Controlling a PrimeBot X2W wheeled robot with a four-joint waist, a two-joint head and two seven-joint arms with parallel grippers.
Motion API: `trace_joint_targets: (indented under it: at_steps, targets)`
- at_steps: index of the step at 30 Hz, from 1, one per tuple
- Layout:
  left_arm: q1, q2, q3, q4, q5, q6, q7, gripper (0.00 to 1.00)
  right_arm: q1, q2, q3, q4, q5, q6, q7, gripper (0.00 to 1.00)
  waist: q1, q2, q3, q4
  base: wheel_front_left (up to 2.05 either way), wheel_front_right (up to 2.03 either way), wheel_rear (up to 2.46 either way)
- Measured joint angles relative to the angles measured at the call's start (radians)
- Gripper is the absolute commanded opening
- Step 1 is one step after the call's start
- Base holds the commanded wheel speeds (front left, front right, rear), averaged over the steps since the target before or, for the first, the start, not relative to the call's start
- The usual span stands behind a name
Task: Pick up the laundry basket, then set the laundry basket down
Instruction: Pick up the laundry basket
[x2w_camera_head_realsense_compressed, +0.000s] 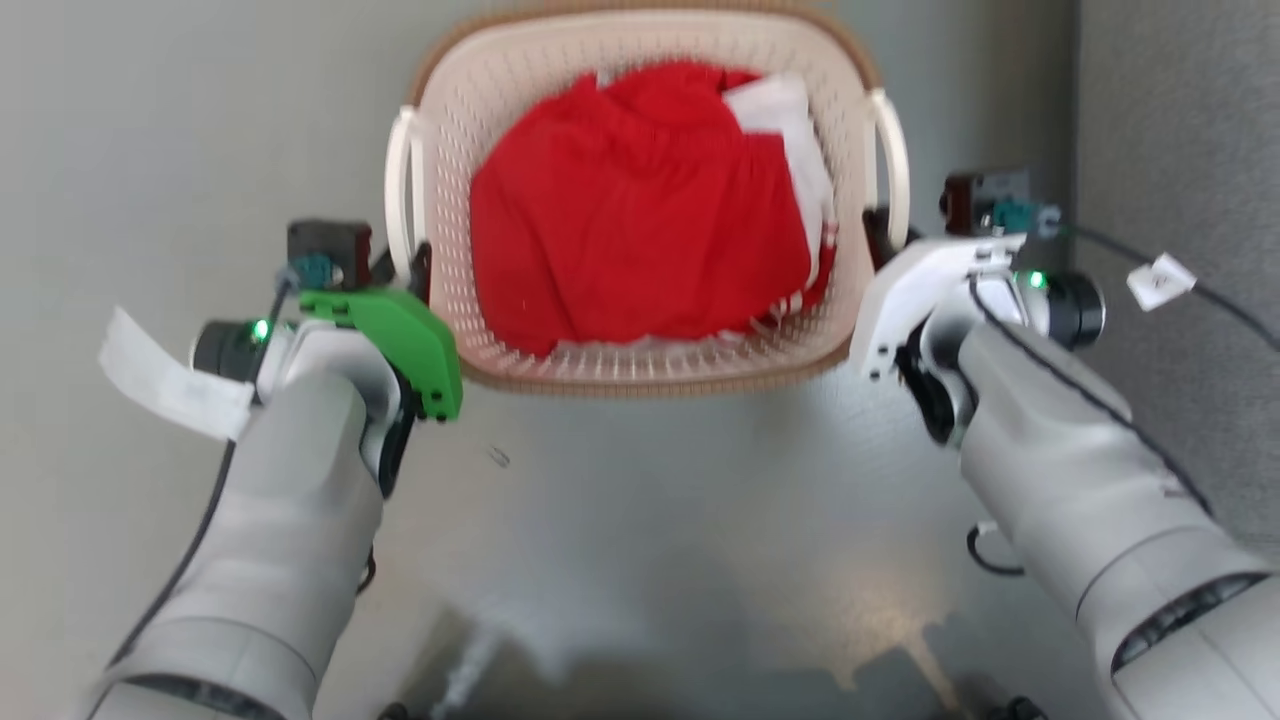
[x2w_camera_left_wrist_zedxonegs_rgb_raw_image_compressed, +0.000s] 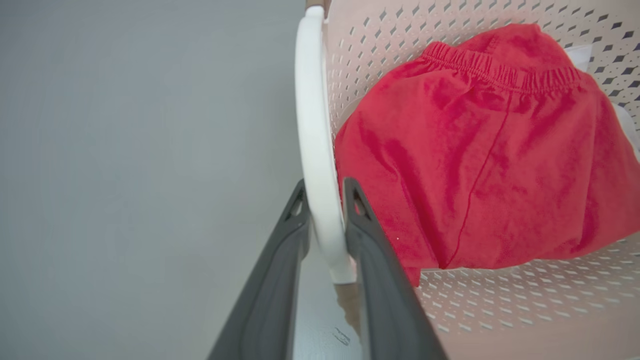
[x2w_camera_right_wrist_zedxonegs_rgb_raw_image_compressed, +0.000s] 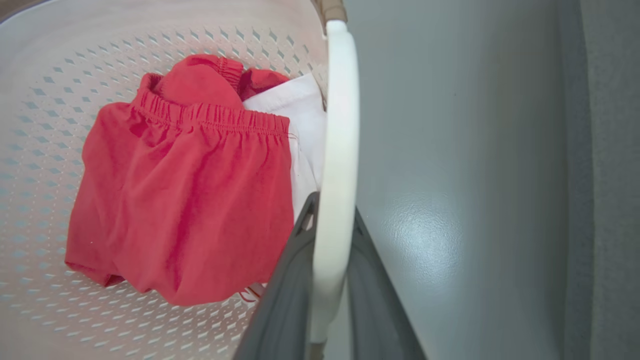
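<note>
**Both grippers clamped on the basket's handles**

The laundry basket (x2w_camera_head_realsense_compressed: 640, 380) lies between the two arms, ahead of the robot over the grey floor (x2w_camera_head_realsense_compressed: 640, 500). I cannot tell whether it rests there or hangs clear. The left gripper (x2w_camera_left_wrist_zedxonegs_rgb_raw_image_compressed: 325, 192) pinches the left handle (x2w_camera_left_wrist_zedxonegs_rgb_raw_image_compressed: 312, 125), and the right gripper (x2w_camera_right_wrist_zedxonegs_rgb_raw_image_compressed: 334, 207) pinches the right handle (x2w_camera_right_wrist_zedxonegs_rgb_raw_image_compressed: 340, 125). Red shorts (x2w_camera_head_realsense_compressed: 630, 210) and a white garment (x2w_camera_head_realsense_compressed: 775, 105) lie inside.
</note>
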Motion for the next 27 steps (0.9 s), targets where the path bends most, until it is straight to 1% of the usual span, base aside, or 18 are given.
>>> trace_joint_targets:
  at_steps: [4, 11, 17, 27]
  targets:
    - [0.046, -0.001, -0.009, 0.006, -0.012, -0.008, 0.0, 0.0, 0.051, 0.001, 0.019, -0.002, 0.027, 0.007, 0.0, 0.0, 0.0, 0.0, -0.052, 0.0, 0.0, 0.0, 0.0]
    - [0.125, -0.002, -0.035, 0.018, -0.044, -0.016, 0.001, 0.0, 0.136, 0.005, 0.047, -0.005, 0.056, 0.008, 0.004, 0.0, 0.0, 0.0, -0.13, 0.0, 0.0, 0.0, 0.0]
    - [0.192, -0.002, -0.062, 0.028, -0.057, -0.021, 0.021, 0.0, 0.209, 0.006, 0.08, -0.01, 0.1, 0.008, 0.048, 0.0, 0.0, 0.0, -0.208, -0.001, 0.0, 0.0, 0.0]
    - [0.298, -0.001, -0.078, 0.039, -0.101, -0.025, 0.051, 0.0, 0.333, 0.006, 0.14, -0.034, 0.156, 0.006, 0.105, 0.0, 0.0, 0.0, -0.338, -0.007, 0.0, 0.0, 0.0]
